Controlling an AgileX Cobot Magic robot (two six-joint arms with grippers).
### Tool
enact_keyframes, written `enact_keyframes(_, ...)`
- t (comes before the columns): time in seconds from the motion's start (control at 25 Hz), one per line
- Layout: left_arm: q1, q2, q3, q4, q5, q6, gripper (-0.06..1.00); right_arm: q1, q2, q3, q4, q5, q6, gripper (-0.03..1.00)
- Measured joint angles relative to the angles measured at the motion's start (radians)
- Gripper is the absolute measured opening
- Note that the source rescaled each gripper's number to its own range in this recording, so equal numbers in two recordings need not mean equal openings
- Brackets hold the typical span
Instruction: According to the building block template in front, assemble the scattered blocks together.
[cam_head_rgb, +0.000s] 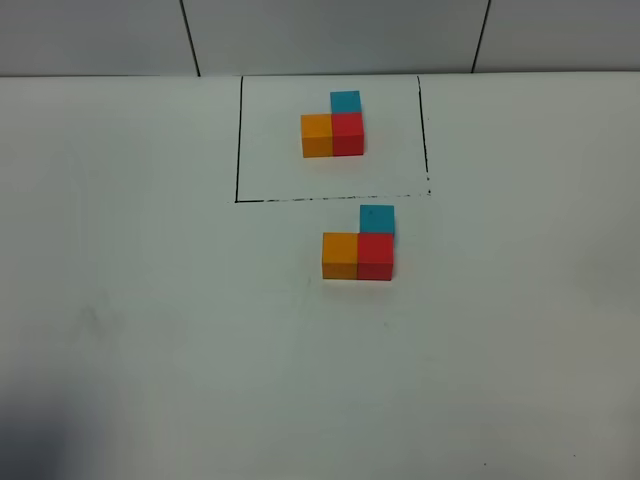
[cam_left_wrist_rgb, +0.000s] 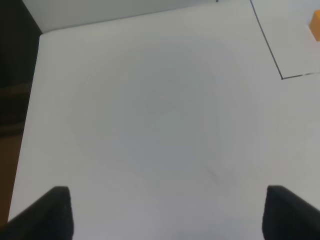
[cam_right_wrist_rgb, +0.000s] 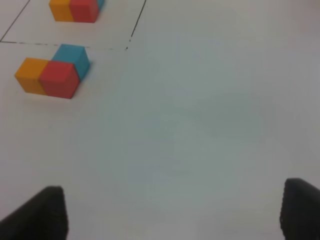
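Three loose cubes lying joined just outside the template (cam_head_rgb: 330, 135), beside the frame's near line: orange (cam_head_rgb: 340, 255) touching red (cam_head_rgb: 376, 255), blue (cam_head_rgb: 377, 219) touching red on the frame side. Same L as the framed trio, so assembly judged complete or nearly so.

Possible slight offset of blue against red, overhanging a little to one side; hard to tell for sure. Risk from here: any corrective nudge could shove the whole trio, open a gap between orange and red, or push blue over the frame line. Unglued cubes on a smooth tabletop (cam_head_rgb: 150, 330), likely to slide at light contact. Another risk: a low sweep across the cubes knocking them apart.

Neither arm visible from the high camera. Left gripper (cam_left_wrist_rgb: 167, 212) spread wide, empty, over bare tabletop well apart from the template, only a frame corner and an orange edge in sight. Right gripper (cam_right_wrist_rgb: 172, 212) also spread wide, empty, well apart from the cubes, pointed toward them.
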Motion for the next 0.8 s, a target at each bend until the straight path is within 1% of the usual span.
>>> enact_keyframes(0.16, 0.000, -0.127, 0.104, -0.027, -0.001, 0.000, 0.76, 0.000, 0.000, 0.000, 0.000, 0.000, 0.000, 0.73)
enact_keyframes(0.32, 0.000, -0.238, 0.194, -0.033, 0.034, 0.007, 0.75, 0.000, 0.000, 0.000, 0.000, 0.000, 0.000, 0.73)
enact_keyframes(0.56, 0.000, -0.374, 0.288, -0.033, 0.045, 0.013, 0.75, 0.000, 0.000, 0.000, 0.000, 0.000, 0.000, 0.73)
enact_keyframes(0.8, 0.000, -0.450, 0.353, -0.030, 0.052, 0.015, 0.74, 0.000, 0.000, 0.000, 0.000, 0.000, 0.000, 0.73)
